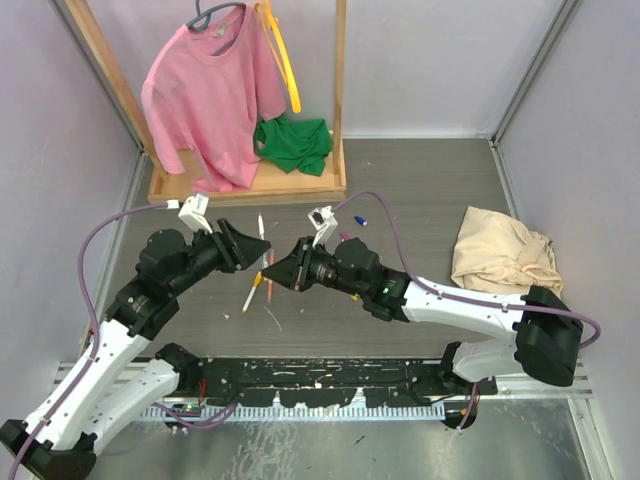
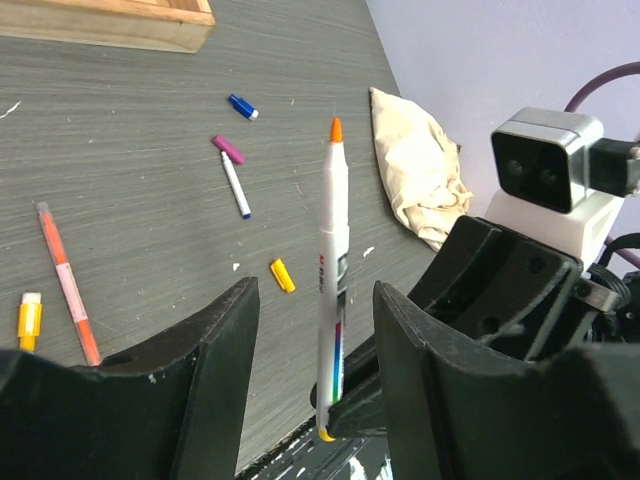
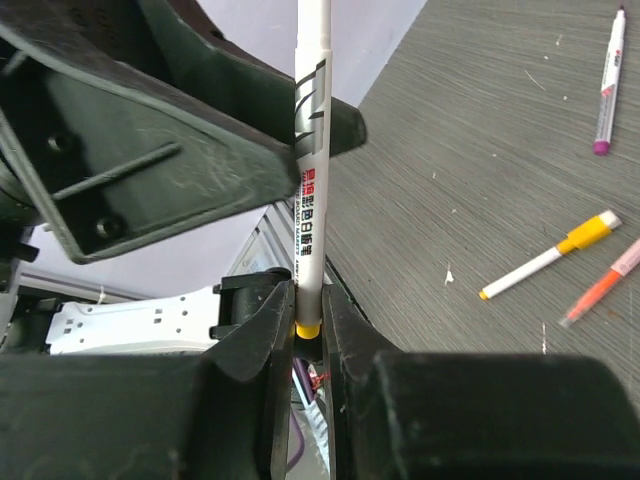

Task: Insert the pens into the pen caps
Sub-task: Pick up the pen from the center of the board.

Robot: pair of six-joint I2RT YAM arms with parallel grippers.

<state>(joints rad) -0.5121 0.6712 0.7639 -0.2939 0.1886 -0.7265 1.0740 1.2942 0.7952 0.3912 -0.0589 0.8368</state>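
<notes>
My right gripper point(image 3: 308, 305) is shut on the yellow end of a white pen point(image 3: 311, 170). The pen stands upright with its bare orange tip point(image 2: 337, 129) on top. My left gripper point(image 2: 315, 365) is open, its jaws on either side of that pen's barrel point(image 2: 332, 280) with a gap on each side. In the top view the two grippers meet at mid table, left point(image 1: 258, 255) and right point(image 1: 281, 272). On the table lie a yellow cap point(image 2: 282, 275), a blue cap point(image 2: 242, 106), and a magenta cap point(image 2: 228, 149) by a blue-tipped pen point(image 2: 237, 188).
An orange pen point(image 2: 68, 287) and a pen with a yellow cap point(image 2: 29, 319) lie on the left. A beige cloth point(image 1: 505, 250) is bunched at the right. At the back stands a wooden rack point(image 1: 250, 182) with a pink shirt point(image 1: 210, 95) and a green cloth point(image 1: 293, 143).
</notes>
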